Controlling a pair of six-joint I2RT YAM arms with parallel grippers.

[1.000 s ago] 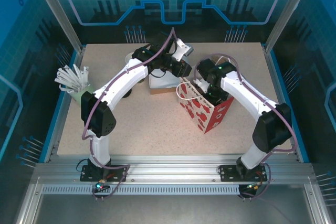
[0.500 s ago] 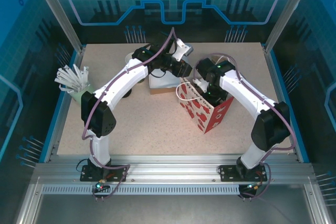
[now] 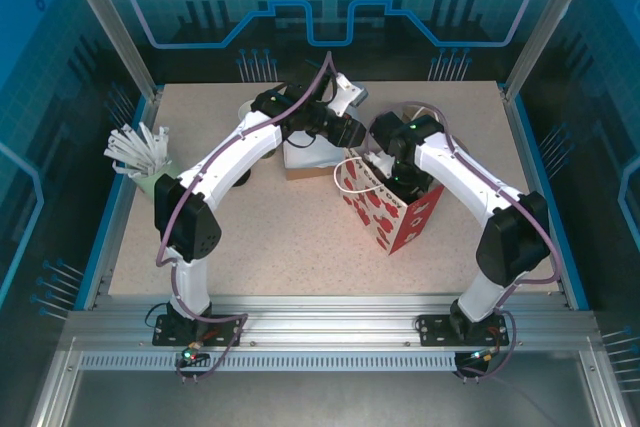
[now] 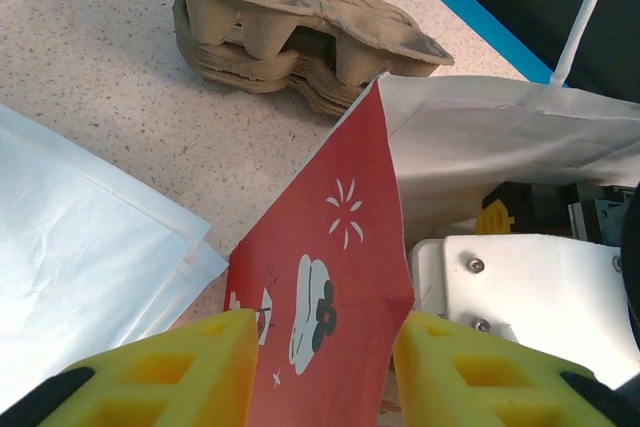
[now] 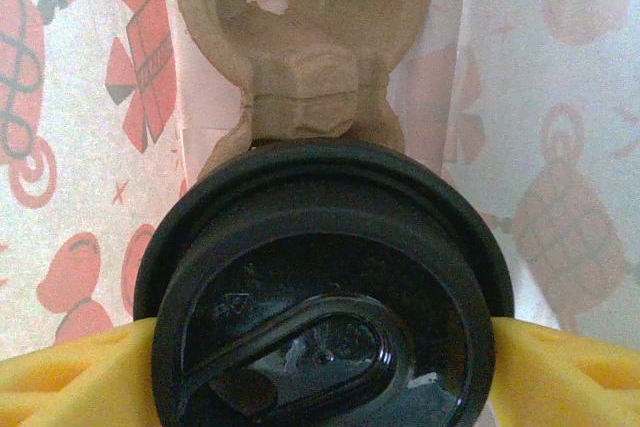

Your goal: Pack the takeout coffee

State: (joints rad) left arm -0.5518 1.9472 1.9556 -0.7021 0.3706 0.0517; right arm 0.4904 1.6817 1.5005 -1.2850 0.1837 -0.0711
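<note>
The takeout coffee [image 5: 325, 287] sits inside the red-and-white printed paper bag [image 5: 560, 97]. Its black lid [image 5: 400, 237] carries a small embossed triangle, and a brown pulp tray [image 5: 305, 47] lies just beyond it. The right gripper [image 5: 320, 372] flanks the lid; clamped or loose, I cannot tell. The left gripper [image 4: 325, 367] straddles the bag's rim, its grip equally unclear.

We are finding no words, brands or numbers that can be read. We are making out only a small raised triangle mark on the black lid [image 5: 322, 292], at nine o'clock of its face, too blurred to read.
</note>
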